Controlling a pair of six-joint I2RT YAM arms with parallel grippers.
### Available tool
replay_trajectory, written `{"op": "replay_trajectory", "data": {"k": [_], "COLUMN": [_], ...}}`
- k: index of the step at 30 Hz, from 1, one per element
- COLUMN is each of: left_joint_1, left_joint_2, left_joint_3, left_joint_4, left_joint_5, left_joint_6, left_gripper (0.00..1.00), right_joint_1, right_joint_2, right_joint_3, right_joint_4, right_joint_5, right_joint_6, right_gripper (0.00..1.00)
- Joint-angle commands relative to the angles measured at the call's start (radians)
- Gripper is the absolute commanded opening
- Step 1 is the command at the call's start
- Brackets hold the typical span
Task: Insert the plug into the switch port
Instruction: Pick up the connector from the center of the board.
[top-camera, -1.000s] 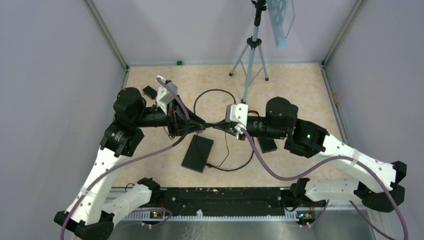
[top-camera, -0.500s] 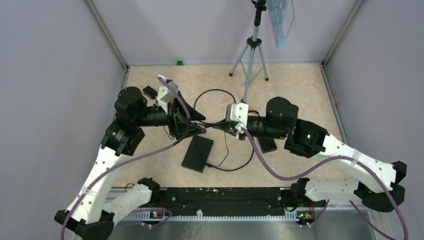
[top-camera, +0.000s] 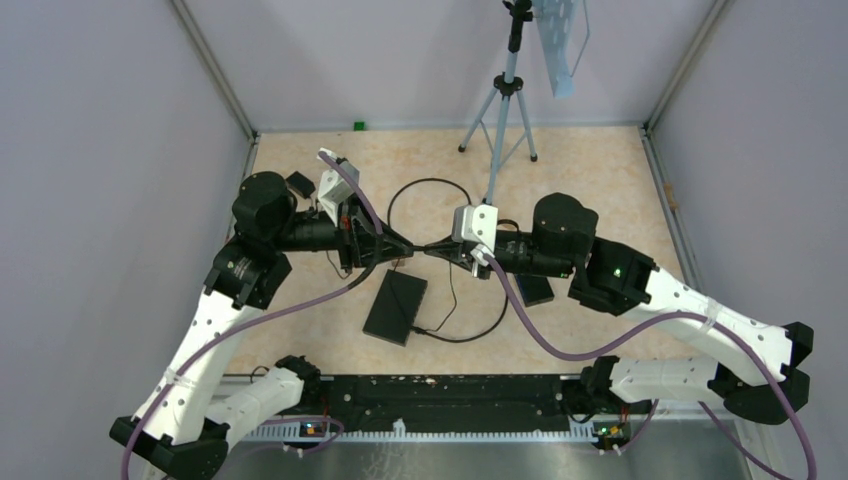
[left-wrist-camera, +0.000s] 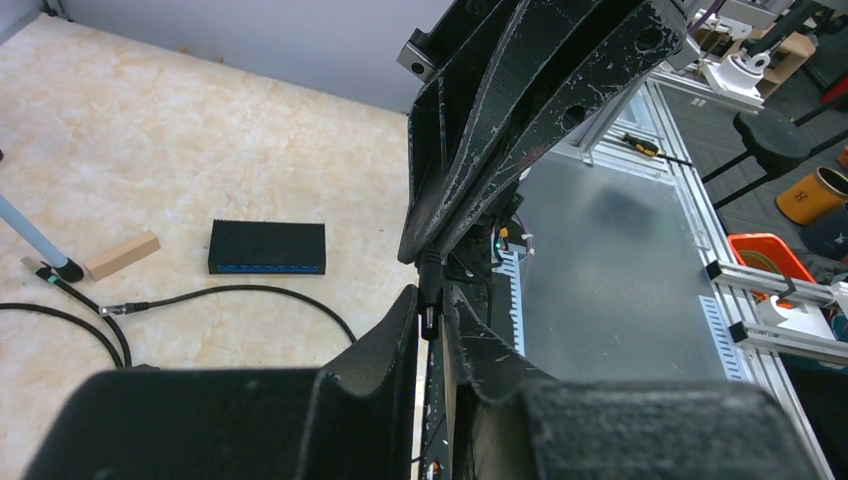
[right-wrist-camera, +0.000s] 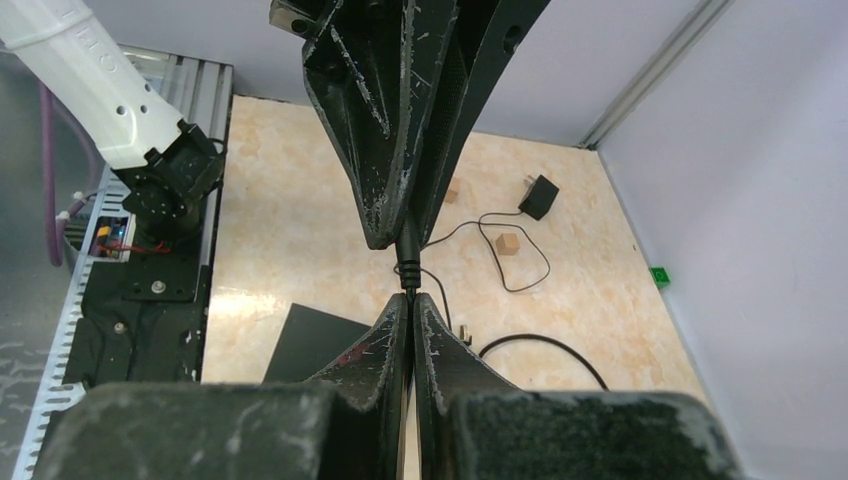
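A small black barrel plug (left-wrist-camera: 430, 305) hangs in mid-air between the two arms, above the middle of the table. My left gripper (left-wrist-camera: 432, 300) is closing on the plug (top-camera: 418, 248), its fingertips at both sides of the barrel. My right gripper (right-wrist-camera: 411, 298) faces it, shut on the thin cable just behind the plug's ribbed collar (right-wrist-camera: 408, 262). The switch (left-wrist-camera: 267, 247), a black box with a row of blue ports, lies on the table. In the top view the switch (top-camera: 537, 291) is half hidden under the right arm.
A flat black box (top-camera: 395, 305) with a cable in its side lies below the grippers. Loose black cable (top-camera: 430, 185) loops behind them. A tripod (top-camera: 505, 100) stands at the back. A black adapter (right-wrist-camera: 540, 195) and small wooden blocks (right-wrist-camera: 509, 243) lie on the table.
My left jaws were partly open half a second ago and are closing again around the plug. The right gripper has kept its hold and not moved.
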Motion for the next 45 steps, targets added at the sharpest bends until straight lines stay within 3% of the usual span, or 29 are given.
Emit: {"op": "replay_trajectory", "data": {"k": [1,2,4,5,8,15,37,45], "left_joint_1": [-0.002,-0.001,-0.002,-0.001,-0.002,-0.001,-0.001,-0.001], "left_joint_2": [-0.001,0.001,-0.002,-0.005,-0.021,-0.041,-0.038,-0.032], "left_joint_3": [0.0,-0.001,-0.001,-0.002,-0.011,-0.027,-0.036,-0.04], "left_joint_4": [0.028,0.027,0.024,0.023,0.03,0.033,0.04,0.041], "left_joint_5": [0.004,0.007,0.015,0.018,0.026,0.033,0.055,0.061], "left_joint_6": [0.02,0.023,0.031,0.035,0.042,0.056,0.041,0.036], "left_gripper": [0.16,0.15,0.1,0.08,0.06,0.0,0.01,0.02], "right_joint_1": [0.006,0.007,0.008,0.007,0.007,0.007,0.007,0.008], "right_joint_2": [-0.01,-0.011,-0.012,-0.012,-0.011,0.021,0.051,0.056], "right_joint_3": [0.018,0.018,0.023,0.025,0.036,0.071,0.082,0.077], "right_joint_4": [0.036,0.029,0.013,0.01,0.0,-0.003,0.032,0.043], "right_joint_5": [-0.044,-0.058,-0.093,-0.098,-0.101,-0.086,-0.073,-0.074], "right_joint_6": [0.012,0.01,0.0,0.005,0.009,0.005,0.029,0.028], "right_gripper": [0.0,0.03,0.29,0.34,0.39,0.38,0.27,0.3]}}
